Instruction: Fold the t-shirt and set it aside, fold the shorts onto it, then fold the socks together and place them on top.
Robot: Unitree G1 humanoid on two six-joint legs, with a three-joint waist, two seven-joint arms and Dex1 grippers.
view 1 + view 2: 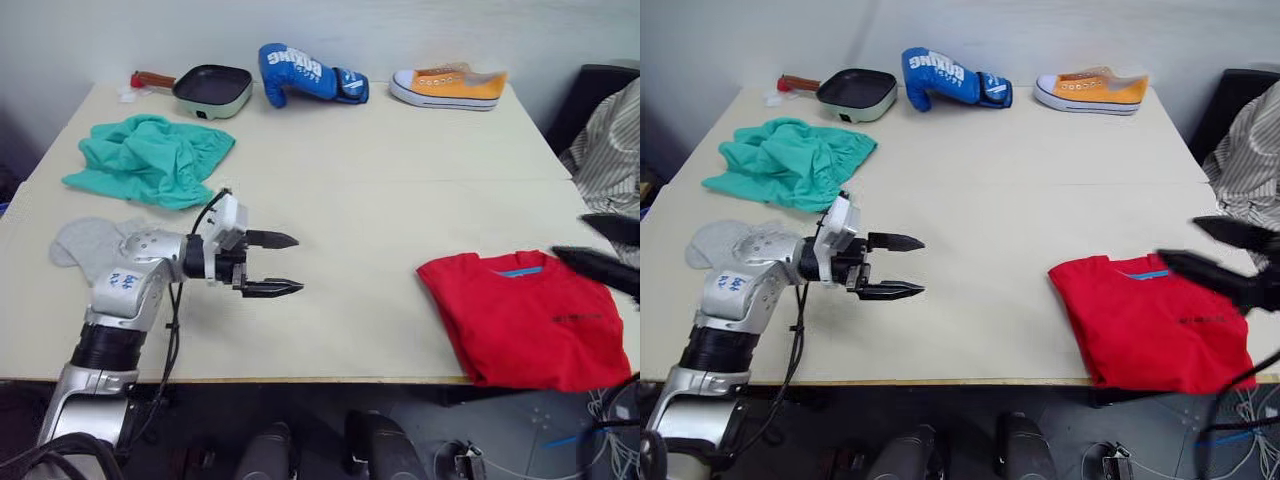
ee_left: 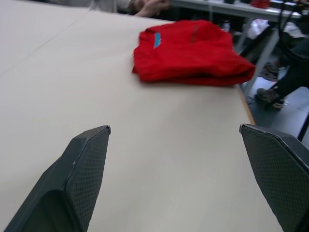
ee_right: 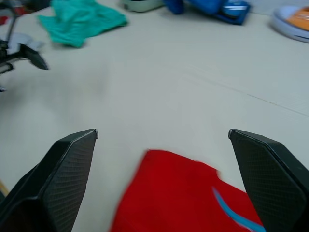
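The red t-shirt (image 1: 525, 318) lies folded at the table's front right corner, its blue label showing at the collar. My right gripper (image 1: 1220, 250) is moving, open, high above the shirt's far right part, holding nothing. The teal-green shorts (image 1: 148, 158) lie crumpled at the back left. The light grey socks (image 1: 88, 243) rest near the left edge, partly hidden behind my left arm. My left gripper (image 1: 285, 264) is open and empty over bare table at the front left, pointing toward the shirt.
Along the table's far edge stand a small dark pan (image 1: 212, 90) with a red handle, a blue boxing glove (image 1: 305, 73) and an orange sneaker (image 1: 448, 86). A striped cloth (image 1: 610, 150) hangs over a chair at the right.
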